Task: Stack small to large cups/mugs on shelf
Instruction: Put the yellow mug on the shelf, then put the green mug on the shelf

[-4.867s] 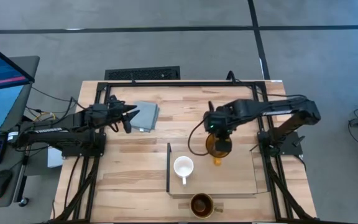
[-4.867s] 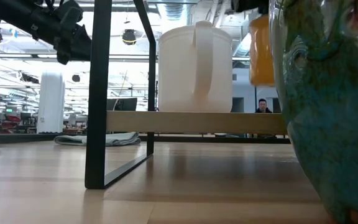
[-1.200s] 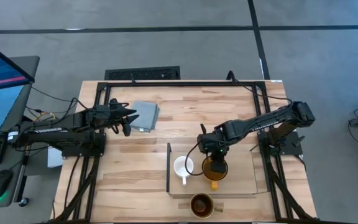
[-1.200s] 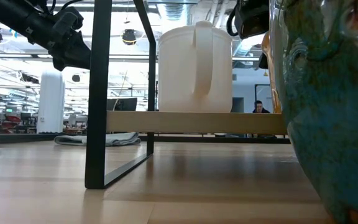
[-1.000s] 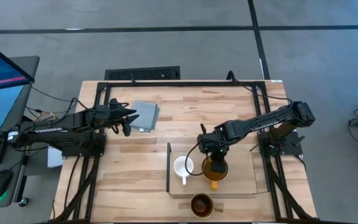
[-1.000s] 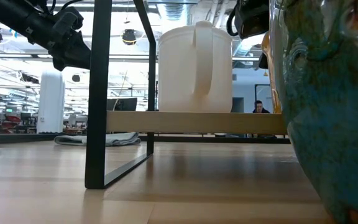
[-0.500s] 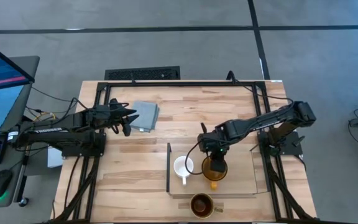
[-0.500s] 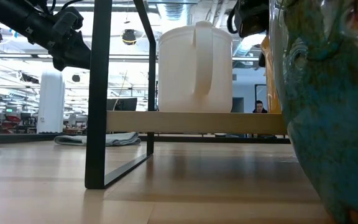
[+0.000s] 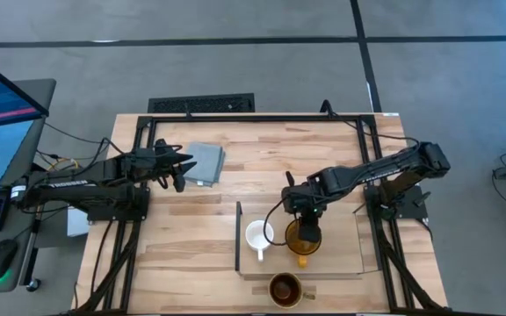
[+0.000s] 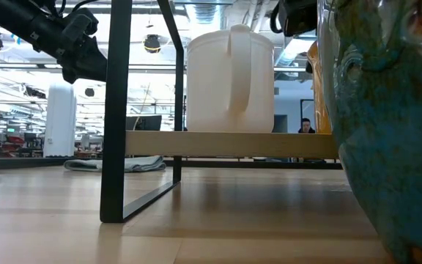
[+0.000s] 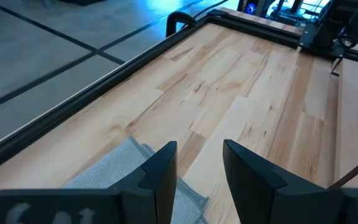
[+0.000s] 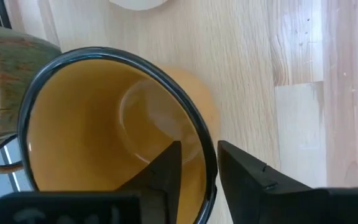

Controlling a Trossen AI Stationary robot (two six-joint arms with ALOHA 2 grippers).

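The right gripper (image 9: 303, 230) hangs over the shelf (image 9: 341, 254) with one finger inside the yellow mug (image 9: 303, 239) and the other outside, the two spread part open around its dark rim, as the right wrist view shows (image 12: 194, 163). The mug stands on the light-wood board just beside the white mug (image 9: 258, 235), its handle towards the near table edge. My judgement is that the placing step is at its end: to finish well, the fingers should spread no more than it takes to free the rim, then rise straight up so the inner finger does not drag the wall and tip or slide the mug into its white neighbour. The order from small to large then leaves the third mug (image 9: 285, 289), brownish inside, which sits at the front edge of the table (image 9: 262, 167), off the board. It stands near the yellow one's handle, so any approach to it wants care not to knock that handle. In the low view the white mug (image 10: 229, 79) is on the board with the dark upright panel (image 10: 117, 110) to its side. The left gripper (image 9: 181, 167) waits well apart, fingers a little open (image 11: 194, 165), over the edge of the grey-blue folded cloth (image 9: 206, 163).
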